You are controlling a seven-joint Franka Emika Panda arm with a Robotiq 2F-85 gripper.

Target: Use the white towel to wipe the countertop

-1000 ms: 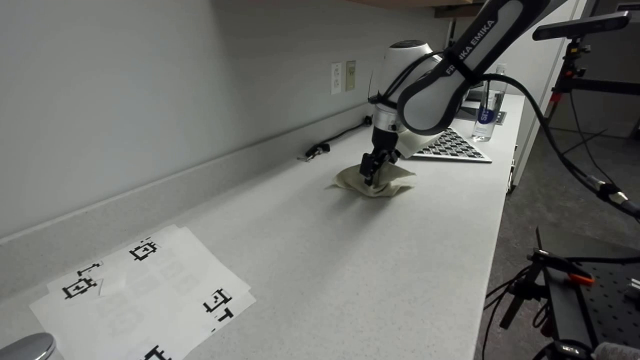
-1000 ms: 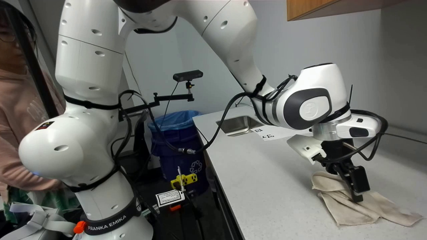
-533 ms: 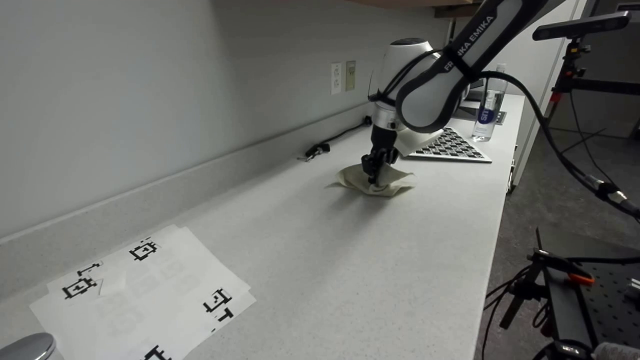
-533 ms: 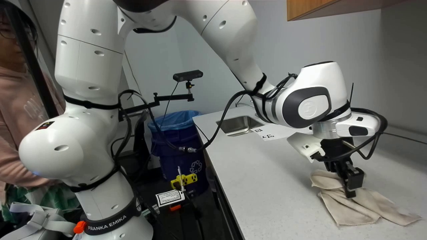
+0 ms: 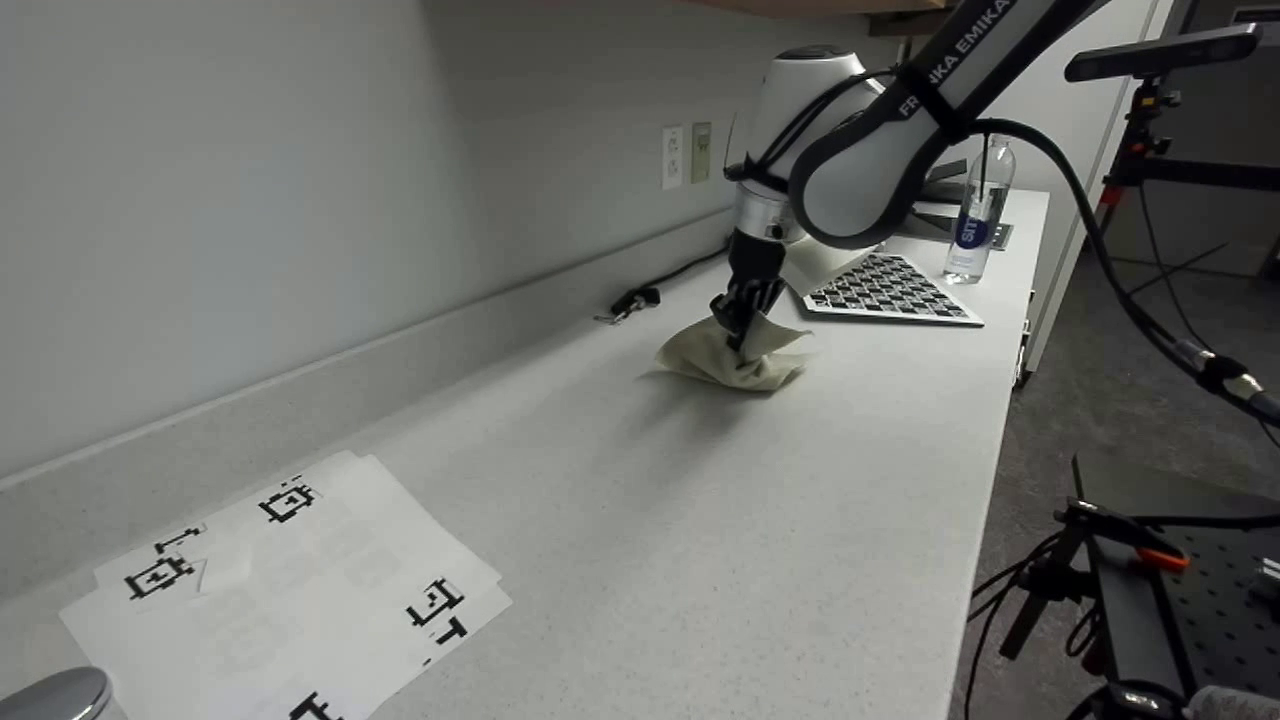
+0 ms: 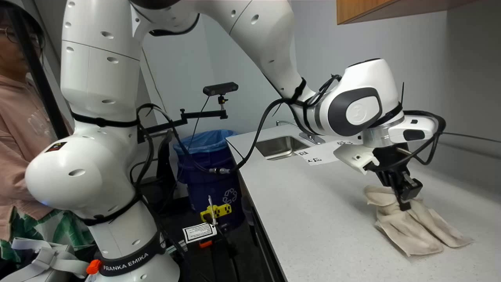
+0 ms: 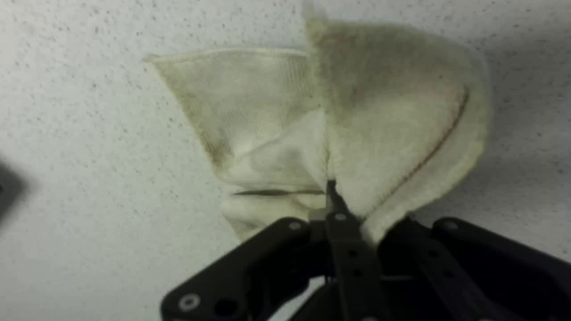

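The white towel point(image 6: 411, 231), a cream, crumpled cloth, is bunched up on the pale countertop point(image 6: 313, 219). My gripper point(image 6: 405, 205) points down into its middle, shut on a gathered fold. In the wrist view, cloth of the towel point(image 7: 392, 111) rises between the dark fingers point(image 7: 352, 254), while the cloth to the left is folded toward the fingertips. Its edges still rest on the counter in both exterior views, and the part around the fingertips looks drawn up. The far fingertip is covered by cloth in the wrist view.
Along the wall lie a cable and a small black clip point(image 5: 635, 300). A checkered board point(image 5: 890, 290) and a water bottle point(image 5: 978, 220) stand beyond the arm. Marker sheets point(image 5: 290, 580) lie near a sink point(image 6: 281, 147). A wooden cabinet point(image 6: 383, 9) hangs above.
The jaws have closed on the towel. The gripper has risen a little and shifted, tilting slightly, and the towel has been pulled along with it, its middle bunching up.
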